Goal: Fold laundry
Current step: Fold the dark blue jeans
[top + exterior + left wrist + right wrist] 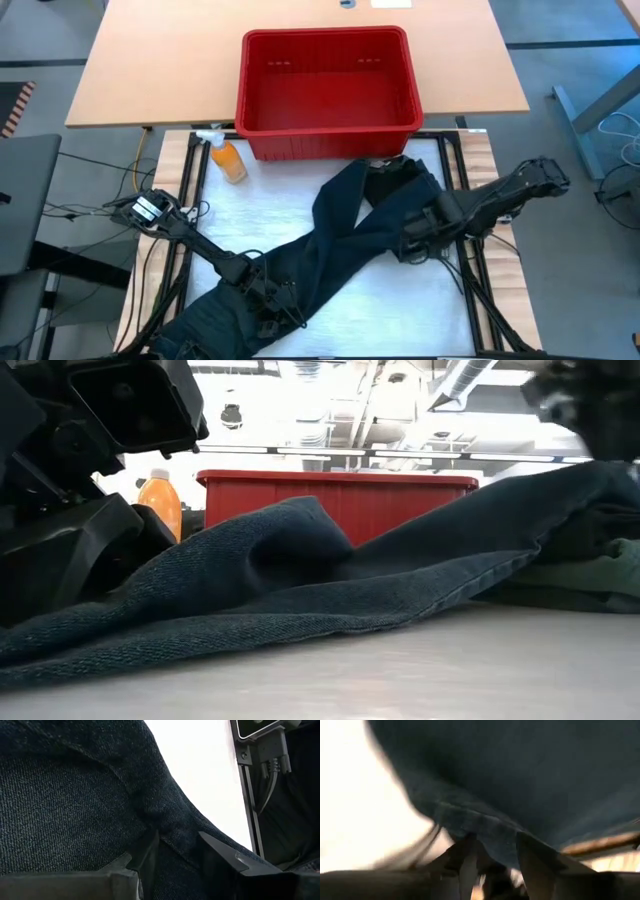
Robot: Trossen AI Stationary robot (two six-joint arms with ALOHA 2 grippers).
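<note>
The left pincer [175, 855] sits low at the near left of the desk [300, 210], and its wrist view shows the two fingers [220, 852] set narrowly with a ridge of dark denim-like cloth [75, 795] pinched between them; it holds that fold. In the high view this pincer [268, 300] is down in the bunched near end of the cloth.

The right pincer [492, 855] is at the far right of the same garment, over the darker heap beside the basket [330, 85]. Its wrist view is smeared by motion: the fingers stand somewhat apart with a hem just ahead of them, but whether they grip it or have let go I cannot tell.

The laundry [345, 225] lies as a long dark strip running diagonally across the desk, from the near left corner up to the heap just in front of the red basket. In the low view it rises in a soft hump [290, 550], and a greenish piece [600, 575] lies under its right end. An orange bottle [228, 160] stands just left of the basket.

Judged from this, the step in hand is spreading and straightening one garment between the two arms, well before any fold. The next move calls for a sure hold on the far end, then an even pull apart so the hump flattens without dragging the heap along.
</note>
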